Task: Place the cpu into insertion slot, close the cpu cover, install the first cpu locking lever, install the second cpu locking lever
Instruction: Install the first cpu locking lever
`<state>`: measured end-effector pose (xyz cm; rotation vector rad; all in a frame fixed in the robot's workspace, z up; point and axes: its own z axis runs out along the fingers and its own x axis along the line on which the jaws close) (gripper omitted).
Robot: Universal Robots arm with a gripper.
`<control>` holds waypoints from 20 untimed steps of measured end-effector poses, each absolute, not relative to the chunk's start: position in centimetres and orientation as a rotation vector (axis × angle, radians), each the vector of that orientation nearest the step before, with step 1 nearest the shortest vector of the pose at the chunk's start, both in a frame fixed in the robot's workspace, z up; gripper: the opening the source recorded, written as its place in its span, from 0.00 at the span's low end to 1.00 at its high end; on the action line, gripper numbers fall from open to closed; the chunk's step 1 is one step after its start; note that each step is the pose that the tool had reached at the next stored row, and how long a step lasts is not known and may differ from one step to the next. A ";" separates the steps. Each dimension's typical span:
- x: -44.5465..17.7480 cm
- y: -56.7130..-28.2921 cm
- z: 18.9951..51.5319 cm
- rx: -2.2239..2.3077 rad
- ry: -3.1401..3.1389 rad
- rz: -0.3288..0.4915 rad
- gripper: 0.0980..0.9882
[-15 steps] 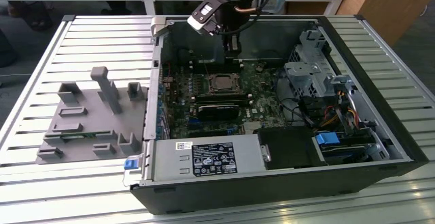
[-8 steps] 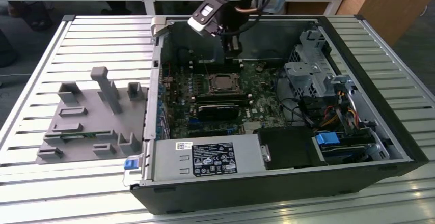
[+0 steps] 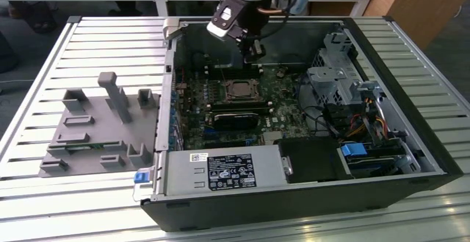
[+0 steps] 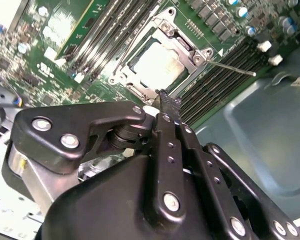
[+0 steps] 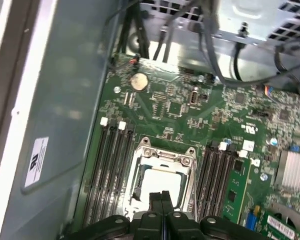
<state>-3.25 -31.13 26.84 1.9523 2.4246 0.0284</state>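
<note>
Hand [image 5: 162, 195] pressed together, empty, poised over cpu [image 5: 162, 180], lying in insertion slot [image 5: 138, 181]

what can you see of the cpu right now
The cpu is a flat square chip with a pale silver-grey metal face, lying level on the green motherboard between the memory slots. The silvery cpu cover frames its edges, seemingly lowered over it. The shut claw hangs close above, apparently not touching.
</note>
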 end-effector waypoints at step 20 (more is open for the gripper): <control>-3.2 -31.1 26.7 1.487 2.739 0.036 0.01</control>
